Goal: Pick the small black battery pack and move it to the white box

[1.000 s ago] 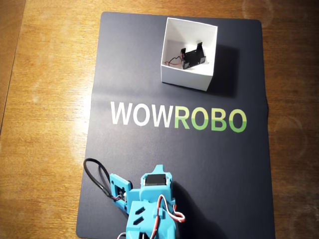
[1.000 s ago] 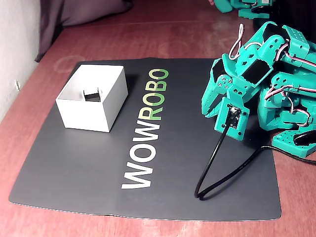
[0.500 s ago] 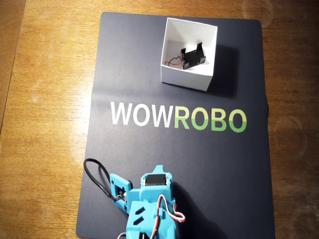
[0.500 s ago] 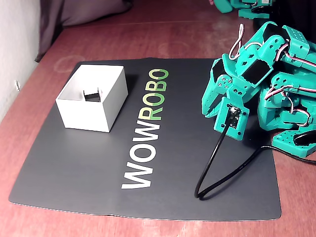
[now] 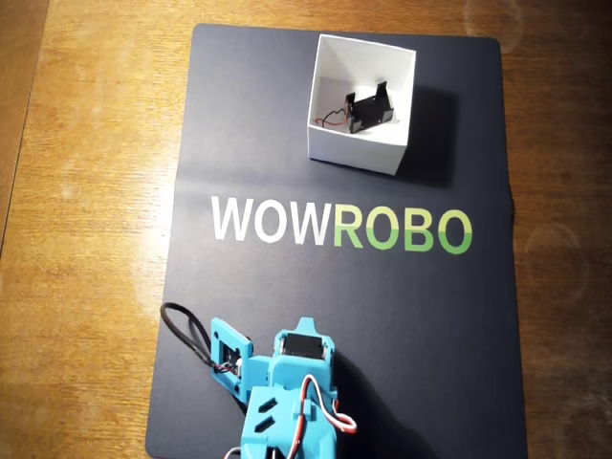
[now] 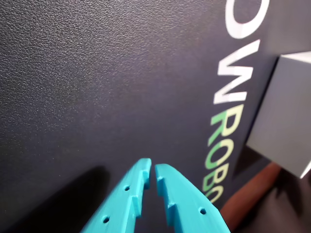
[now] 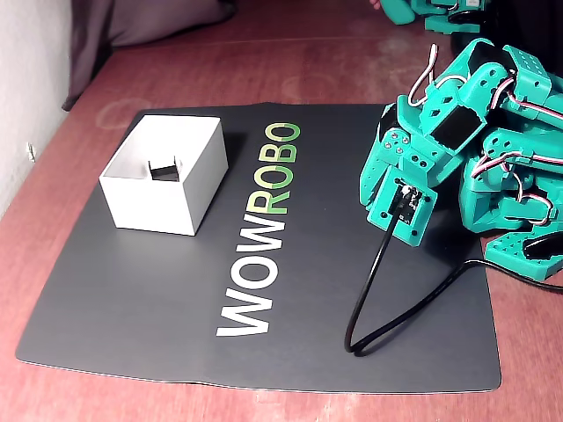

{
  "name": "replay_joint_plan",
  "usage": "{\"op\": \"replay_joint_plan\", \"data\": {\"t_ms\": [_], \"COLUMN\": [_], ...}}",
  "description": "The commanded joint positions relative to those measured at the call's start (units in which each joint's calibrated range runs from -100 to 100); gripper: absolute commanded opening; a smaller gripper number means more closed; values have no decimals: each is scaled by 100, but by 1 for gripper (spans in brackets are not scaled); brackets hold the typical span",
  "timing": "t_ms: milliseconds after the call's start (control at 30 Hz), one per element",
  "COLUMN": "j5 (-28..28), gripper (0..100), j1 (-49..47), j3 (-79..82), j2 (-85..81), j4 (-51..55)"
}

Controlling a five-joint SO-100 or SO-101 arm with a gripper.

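Note:
The small black battery pack [image 5: 371, 110] lies inside the white box [image 5: 354, 151] with its thin red and black wires trailing to the left in the overhead view. In the fixed view only its raised black tab [image 7: 164, 170] shows above the white box [image 7: 163, 207] wall. My teal gripper [image 6: 152, 167] is shut with nothing between its fingers, low over the black mat and far from the box. A corner of the white box [image 6: 284, 126] shows at the right of the wrist view. The folded arm [image 5: 287, 392] sits at the mat's near edge.
A black mat [image 5: 258, 134] printed with WOWROBO covers the wooden table [image 5: 86, 191]. A black cable [image 7: 387, 299] loops from the wrist camera onto the mat. More teal arm parts [image 7: 519, 176] crowd the right of the fixed view. A grey cloth [image 7: 149, 22] lies at the back.
The wrist has turned slightly, shifting the camera module and its cable a little. The battery pack and box have not moved.

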Motion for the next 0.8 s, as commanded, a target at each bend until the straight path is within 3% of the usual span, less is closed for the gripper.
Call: {"op": "replay_joint_plan", "data": {"t_ms": [0, 767], "j5": [-15, -31], "gripper": [0, 0], "j1": [-45, 37], "j3": [-16, -16], "j2": [-41, -41], "j4": [40, 40]}}
